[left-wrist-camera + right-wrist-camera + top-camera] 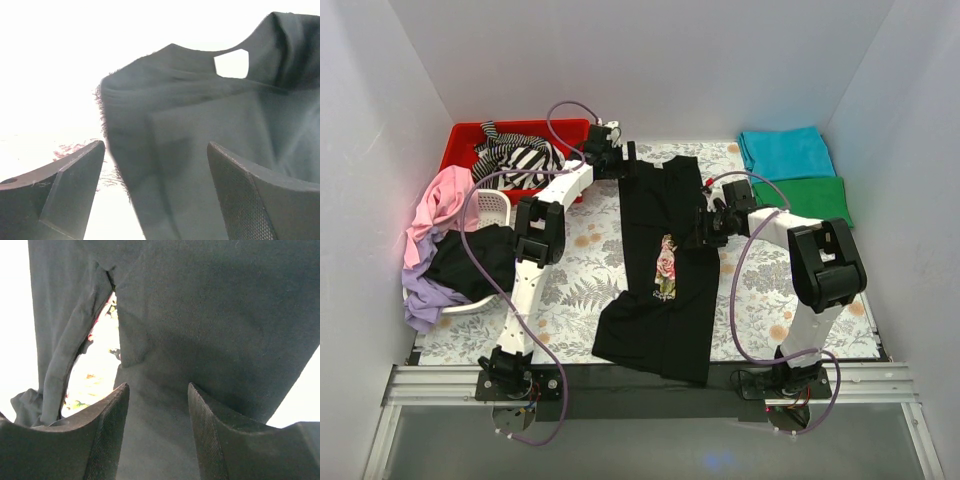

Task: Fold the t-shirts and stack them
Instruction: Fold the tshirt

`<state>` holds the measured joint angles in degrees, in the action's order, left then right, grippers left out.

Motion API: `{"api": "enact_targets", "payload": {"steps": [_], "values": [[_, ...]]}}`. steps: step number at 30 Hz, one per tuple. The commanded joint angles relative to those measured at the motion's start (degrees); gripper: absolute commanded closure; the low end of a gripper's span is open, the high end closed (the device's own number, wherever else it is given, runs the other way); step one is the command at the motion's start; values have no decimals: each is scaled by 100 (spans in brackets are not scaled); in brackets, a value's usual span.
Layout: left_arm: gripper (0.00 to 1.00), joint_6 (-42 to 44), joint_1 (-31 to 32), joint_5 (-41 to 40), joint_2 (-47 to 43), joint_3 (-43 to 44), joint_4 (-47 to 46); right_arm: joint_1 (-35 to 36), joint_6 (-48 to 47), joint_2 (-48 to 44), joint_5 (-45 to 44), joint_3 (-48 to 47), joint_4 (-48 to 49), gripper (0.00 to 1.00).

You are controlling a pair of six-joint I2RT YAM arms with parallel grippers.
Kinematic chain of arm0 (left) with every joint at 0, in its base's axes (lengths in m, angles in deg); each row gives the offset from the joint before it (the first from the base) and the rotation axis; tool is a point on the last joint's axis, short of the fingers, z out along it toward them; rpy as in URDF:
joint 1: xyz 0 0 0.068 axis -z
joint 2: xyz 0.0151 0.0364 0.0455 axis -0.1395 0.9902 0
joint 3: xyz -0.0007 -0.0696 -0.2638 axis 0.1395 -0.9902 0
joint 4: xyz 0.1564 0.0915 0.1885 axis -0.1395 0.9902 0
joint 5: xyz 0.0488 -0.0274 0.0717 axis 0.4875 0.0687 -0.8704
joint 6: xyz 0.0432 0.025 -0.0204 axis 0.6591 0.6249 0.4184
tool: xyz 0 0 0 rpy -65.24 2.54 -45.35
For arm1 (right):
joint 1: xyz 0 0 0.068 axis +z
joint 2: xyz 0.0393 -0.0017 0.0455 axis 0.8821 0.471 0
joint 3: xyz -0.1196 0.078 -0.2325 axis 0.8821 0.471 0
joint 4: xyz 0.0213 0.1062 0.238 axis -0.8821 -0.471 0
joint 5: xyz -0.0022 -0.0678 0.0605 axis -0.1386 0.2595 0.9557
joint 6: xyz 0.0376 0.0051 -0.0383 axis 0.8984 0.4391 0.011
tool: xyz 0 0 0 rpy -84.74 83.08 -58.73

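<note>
Black t-shirt (660,290) lies lengthwise mid-frame on the floral surface (590,240), folded into a long strip, pink rose print (666,262) peeking out at its middle. Left claw (620,155) at the shirt's top-left corner, jaws spread wide over the cloth. Right claw (705,225) at the shirt's right edge, jaws partly apart above black fabric. Teal tee (785,152) and green tee (812,198) folded upper right.

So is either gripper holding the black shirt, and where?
Nothing is held. Over the black t-shirt, the left gripper stands open at the far left corner, and the right gripper stands open at the right edge.
</note>
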<state>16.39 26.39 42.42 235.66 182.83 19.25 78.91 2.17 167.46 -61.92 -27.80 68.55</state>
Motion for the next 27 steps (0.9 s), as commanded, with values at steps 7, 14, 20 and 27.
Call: {"api": "enact_targets", "payload": {"steps": [7,14,20,27], "values": [[18,51,-185,562,-342,102,36,12,-7,-388,-993,767,-542,44],[18,-45,-167,1546,-658,402,-157,4,-157,-399,-502,-917,-551,41],[18,-186,-106,2636,-826,173,-368,-75,-157,558,-360,-2396,-779,40],[18,-388,-71,3366,-405,-12,-298,-207,-52,1394,-502,-3706,-955,39]]}}
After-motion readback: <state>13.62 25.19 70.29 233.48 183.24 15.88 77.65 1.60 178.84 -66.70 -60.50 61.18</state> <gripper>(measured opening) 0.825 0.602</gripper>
